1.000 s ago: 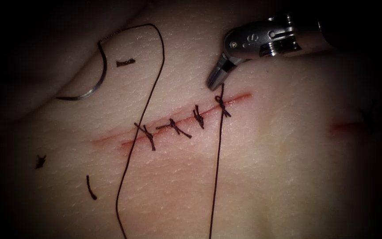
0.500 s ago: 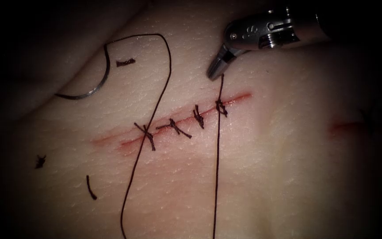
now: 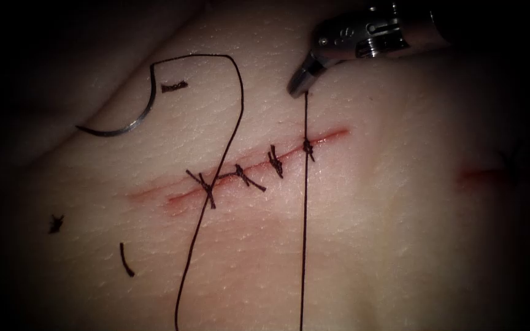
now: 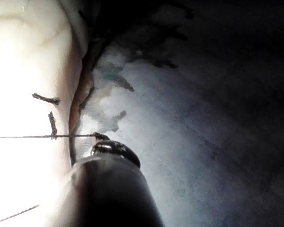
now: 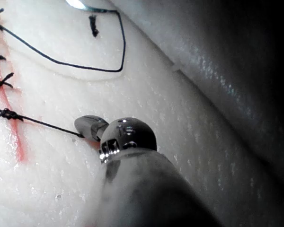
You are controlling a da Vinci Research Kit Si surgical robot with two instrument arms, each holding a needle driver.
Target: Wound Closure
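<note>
Four knotted stitches sit along the cut (image 3: 240,171) in the tissue (image 3: 369,233), and the one nearest its right end (image 3: 307,146) is the one that has changed: over the last second its knot has drawn down from a loose tangle to a small tight bead on the cut line. The thread (image 3: 305,122) running up from that knot is now straight and taut, where a second ago it was slacker and the tip sat lower and closer to the cut. The other strand drops straight down from the knot toward the near edge of the endoscope view, equally straight.

Next in size, the right arm's tool (image 3: 297,87) has lifted up and away from the cut, its jaws clamped together on the thread's upper end; the right wrist view shows the same tool (image 5: 85,128) with the strand stretched to the knot. My reading is that this throw is being cinched down.

Smaller again, the slack loop of thread (image 3: 228,110) left of the knots has shifted and squared off as thread is taken up. The needle (image 3: 131,119) lies loose on the tissue, left of the cut, held by nothing and not in the tissue. Short cut ends (image 3: 127,260) lie scattered nearby.

As for the left arm's tool (image 4: 114,150), I cannot tell what its jaws are doing.
</note>
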